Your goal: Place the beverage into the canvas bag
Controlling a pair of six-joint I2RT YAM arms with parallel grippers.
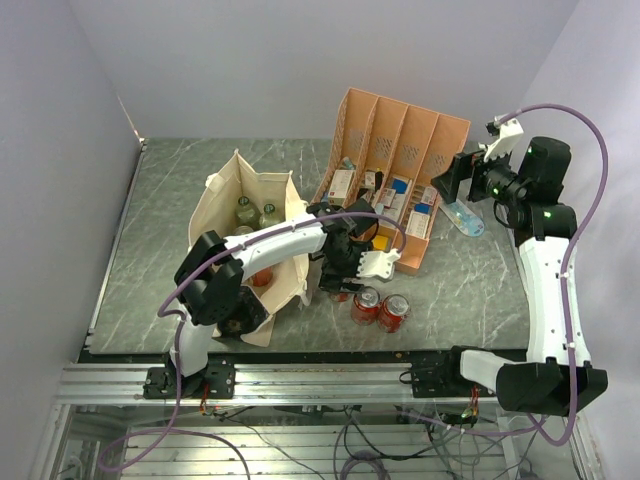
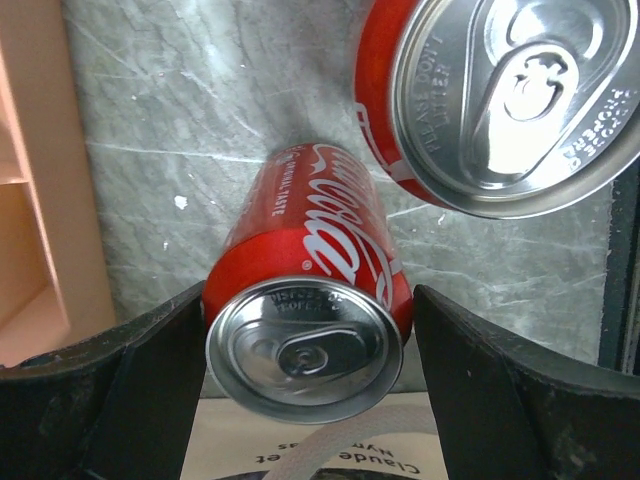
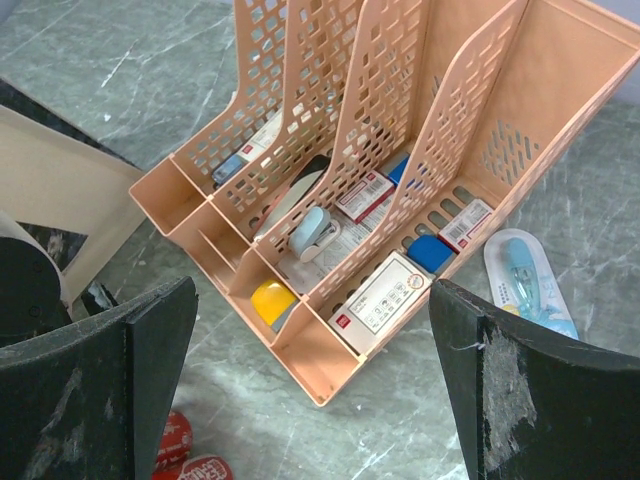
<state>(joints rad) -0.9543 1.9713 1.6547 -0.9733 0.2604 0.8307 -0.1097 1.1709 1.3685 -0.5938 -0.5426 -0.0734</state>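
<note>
**Red can bracketed, lift not yet begun**

Red aluminium fills our left wrist view: a Coca-Cola can (image 2: 305,260) stands on the grey marble-patterned counter (image 1: 160,250), between the fingers of the left end effector (image 2: 308,290). The jaws are spread wide, one on each side of the can's body. They sit so close to it that we cannot tell whether the pads touch. We see no sign of the can leaving the counter.

We judge this placement to be at its start. The canvas bag (image 1: 225,200) stands upright with its mouth open, to the left of the can, and two bottles (image 1: 245,209) show inside it. What is left, as we read it, is to close on the can, raise it, carry it left over the bag's mouth, lower it and let go. A second Coca-Cola can (image 2: 500,100) stands just beside the first and also waits on the counter.

The bracketed can is upright. Its long axis runs vertically and the silver lid with its pull tab faces up toward the wrist camera. The white script runs lengthwise along its side.

The right end effector (image 3: 312,300) hangs over the orange-pink plastic organizer (image 1: 400,150) with its jaws wide and nothing between them.
</note>
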